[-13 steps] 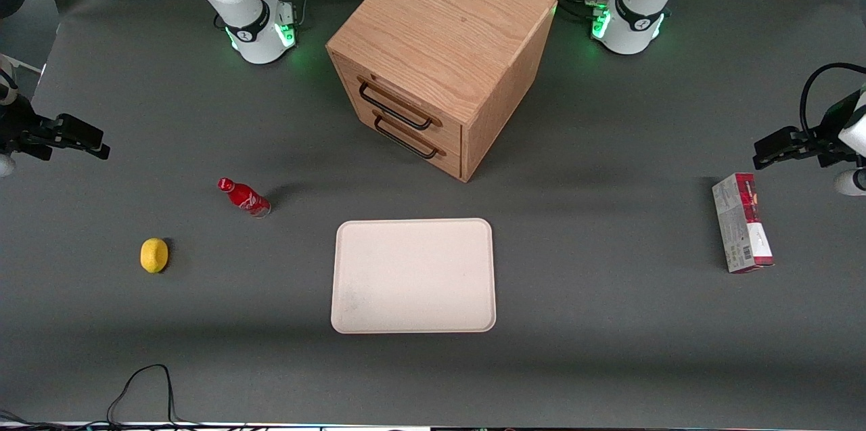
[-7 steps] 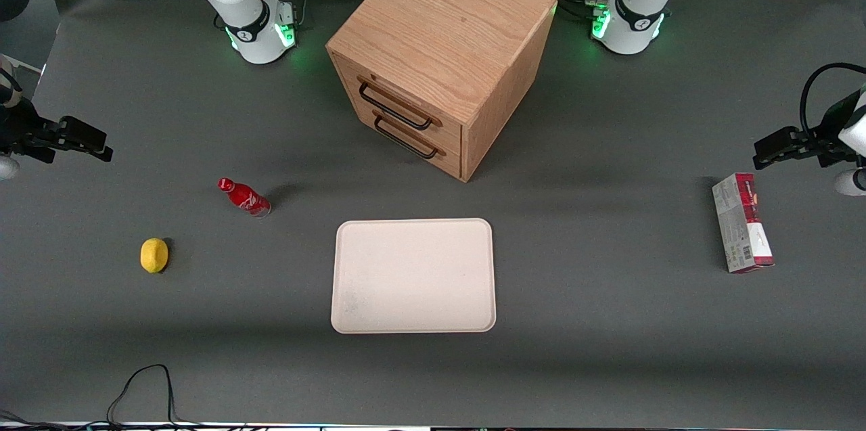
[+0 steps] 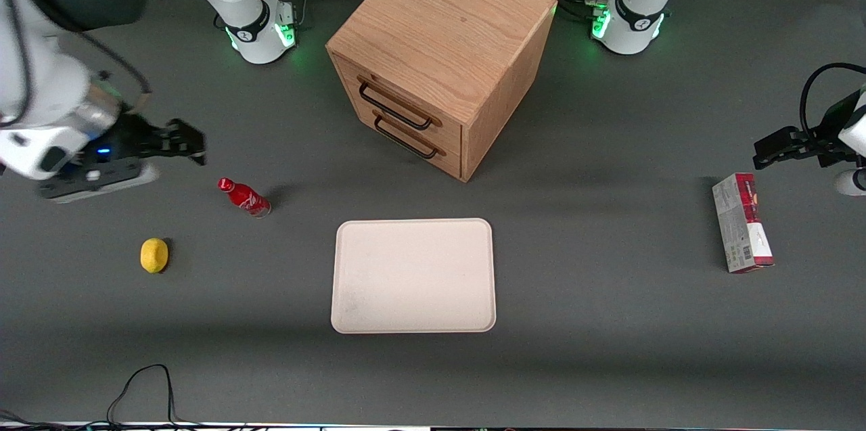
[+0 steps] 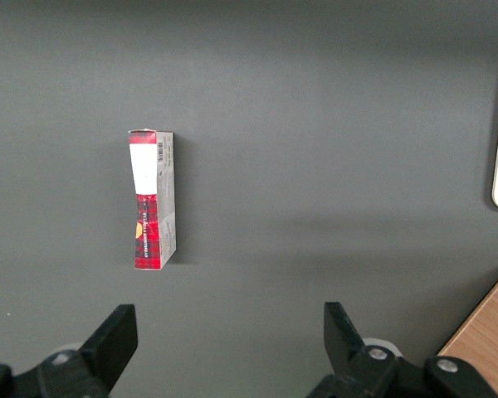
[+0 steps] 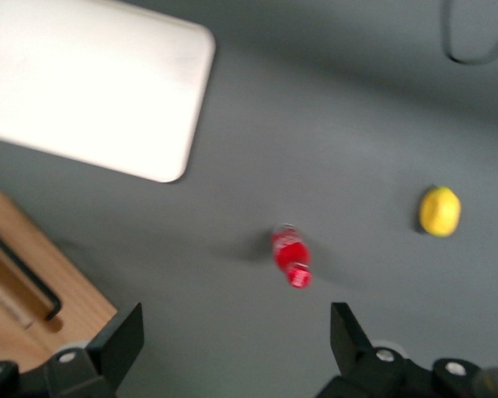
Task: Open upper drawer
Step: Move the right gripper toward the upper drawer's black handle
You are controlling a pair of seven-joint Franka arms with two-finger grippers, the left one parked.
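Note:
The light oak cabinet [image 3: 446, 32] stands at the back middle of the table, with both drawers shut. The upper drawer [image 3: 406, 98] carries a thin black bar handle [image 3: 394, 108]; the lower drawer's handle [image 3: 406, 139] is just beneath. My right gripper [image 3: 189, 141] is open and empty. It hovers above the table toward the working arm's end, well apart from the cabinet and a little farther from the front camera than the red bottle [image 3: 243, 196]. In the right wrist view the gripper [image 5: 236, 340] has its jaws wide apart, with a cabinet corner [image 5: 33, 298] and one black handle [image 5: 21, 274] showing.
A cream tray [image 3: 413, 275] lies nearer the front camera than the cabinet. A lemon [image 3: 154, 255] lies near the bottle. A red and grey box [image 3: 741, 231] lies toward the parked arm's end. Bottle [image 5: 290, 255], lemon [image 5: 440, 211] and tray [image 5: 91, 91] also show in the right wrist view.
My right gripper has swung in from the table's edge toward the cabinet, and more of the arm has come into the front view. The drawers and objects have not moved.

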